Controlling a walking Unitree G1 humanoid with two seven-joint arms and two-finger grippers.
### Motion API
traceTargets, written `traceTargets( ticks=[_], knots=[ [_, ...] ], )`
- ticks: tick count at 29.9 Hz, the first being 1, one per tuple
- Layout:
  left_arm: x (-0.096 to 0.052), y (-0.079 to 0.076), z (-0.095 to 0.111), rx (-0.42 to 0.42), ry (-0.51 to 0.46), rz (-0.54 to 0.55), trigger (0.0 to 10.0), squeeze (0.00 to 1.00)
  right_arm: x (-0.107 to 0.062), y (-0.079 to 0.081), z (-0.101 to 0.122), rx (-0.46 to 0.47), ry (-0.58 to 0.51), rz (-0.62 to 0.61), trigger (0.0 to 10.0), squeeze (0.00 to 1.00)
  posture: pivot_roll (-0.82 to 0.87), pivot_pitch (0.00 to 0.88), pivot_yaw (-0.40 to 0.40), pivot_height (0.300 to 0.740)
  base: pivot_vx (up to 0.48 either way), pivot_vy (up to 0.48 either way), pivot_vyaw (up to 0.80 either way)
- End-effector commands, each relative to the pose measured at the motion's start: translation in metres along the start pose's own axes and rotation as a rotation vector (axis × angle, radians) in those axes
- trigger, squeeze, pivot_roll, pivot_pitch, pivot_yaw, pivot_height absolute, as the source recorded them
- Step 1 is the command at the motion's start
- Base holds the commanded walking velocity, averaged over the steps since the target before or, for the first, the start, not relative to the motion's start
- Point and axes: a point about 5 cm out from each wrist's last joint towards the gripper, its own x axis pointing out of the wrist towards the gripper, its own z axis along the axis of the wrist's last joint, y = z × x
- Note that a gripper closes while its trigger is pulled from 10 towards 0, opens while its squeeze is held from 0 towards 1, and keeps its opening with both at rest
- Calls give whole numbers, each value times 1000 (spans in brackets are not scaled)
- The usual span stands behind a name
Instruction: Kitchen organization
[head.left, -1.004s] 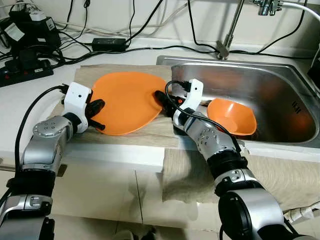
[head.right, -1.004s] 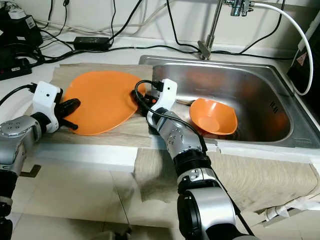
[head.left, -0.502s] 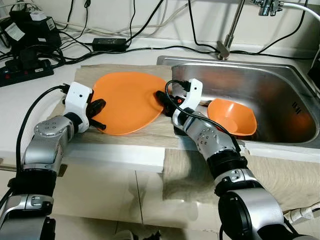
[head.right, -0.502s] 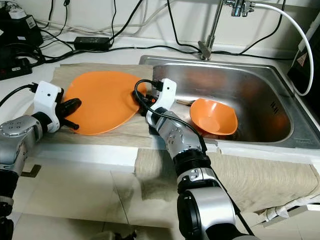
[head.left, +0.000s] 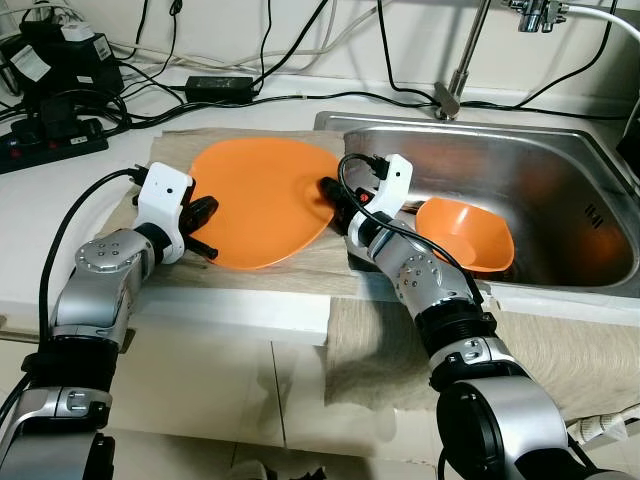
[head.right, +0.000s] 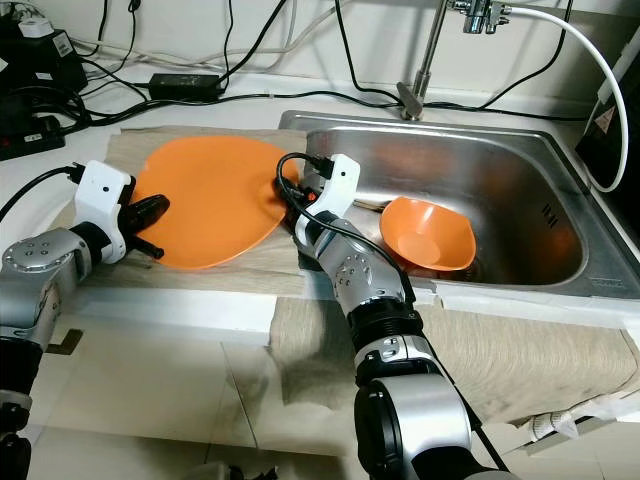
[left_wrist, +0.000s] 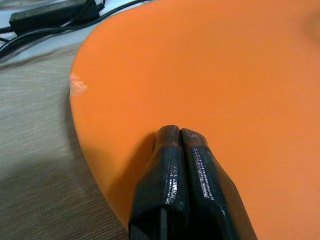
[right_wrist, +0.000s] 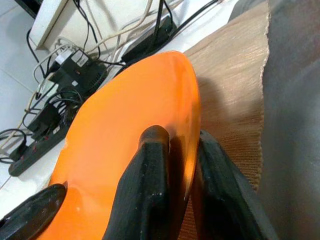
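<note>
A large orange plate is tilted over the beige mat on the counter, left of the sink. My right gripper is shut on the plate's right rim; the right wrist view has the rim pinched between the two black fingers. My left gripper is at the plate's left edge. In the left wrist view its fingers are pressed together, tips resting on the orange surface. An orange bowl lies in the sink.
The steel sink is on the right, with a faucet behind it. A power strip, an adapter and several cables crowd the counter's back left. A beige cloth hangs over the front edge.
Both grippers and the plate have shifted a little to the right, toward the sink, and the plate's right rim sits slightly higher.
</note>
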Motion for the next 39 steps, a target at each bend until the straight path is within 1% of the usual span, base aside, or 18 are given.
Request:
traceTargets(
  ticks=[1,5,8,14,15,16,17,21,23,24,25,30,31,33,37,39],
  knots=[
    [4,-6,-19,-29,83,0,10000,0,11,33,-17,19,37,75,0,0,93,19,-19,740,0,0,0],
    [5,-2,-13,-41,52,22,10000,0,10,32,-17,17,37,69,0,0,93,19,-18,740,0,0,0],
    [6,-4,-3,-53,-18,26,10000,0,10,29,-19,15,41,58,0,0,93,19,-18,740,0,0,0],
    [7,-1,10,-95,-110,68,10000,0,9,28,-22,13,46,50,0,0,94,14,-19,740,0,0,0],
    [7,-1,10,-95,-110,68,10000,0,9,28,-22,13,46,50,0,0,94,14,-19,740,0,0,0],
    [4,-1,21,-106,-171,73,10000,0,9,26,-22,6,46,39,0,0,96,10,-22,740,0,0,0],
    [4,-1,21,-106,-171,73,10000,0,9,26,-22,6,46,39,0,0,96,10,-22,740,0,0,0],
    [-1,-6,36,-116,-240,44,10000,0,8,22,-22,-8,39,28,0,0,98,5,-23,740,0,0,0],
    [-5,-12,48,-111,-280,15,10000,0,8,20,-22,-26,37,19,0,0,102,2,-23,740,0,0,0],
    [-5,-12,48,-111,-280,15,10000,0,8,20,-22,-26,37,19,0,0,102,2,-23,740,0,0,0],
    [-7,-16,53,-114,-300,-3,10000,0,8,19,-22,-36,34,11,0,0,105,1,-23,740,0,0,0],
    [-12,-22,60,-113,-322,-36,10000,0,8,17,-21,-45,26,2,0,0,111,0,-22,740,0,0,0],
    [-15,-25,65,-116,-334,-51,10000,0,9,17,-16,-63,8,-1,0,0,114,0,-22,740,0,0,0],
    [-16,-27,66,-113,-332,-60,10000,0,9,18,-13,-72,-5,4,0,0,118,0,-22,740,0,0,0],
    [-17,-25,56,-120,-292,-50,10000,0,11,26,4,-100,-70,37,0,0,121,0,-21,740,0,0,0],
    [-16,-24,51,-136,-270,-41,10000,0,10,30,17,-122,-116,55,0,0,120,0,-20,740,0,0,0]
  ],
)
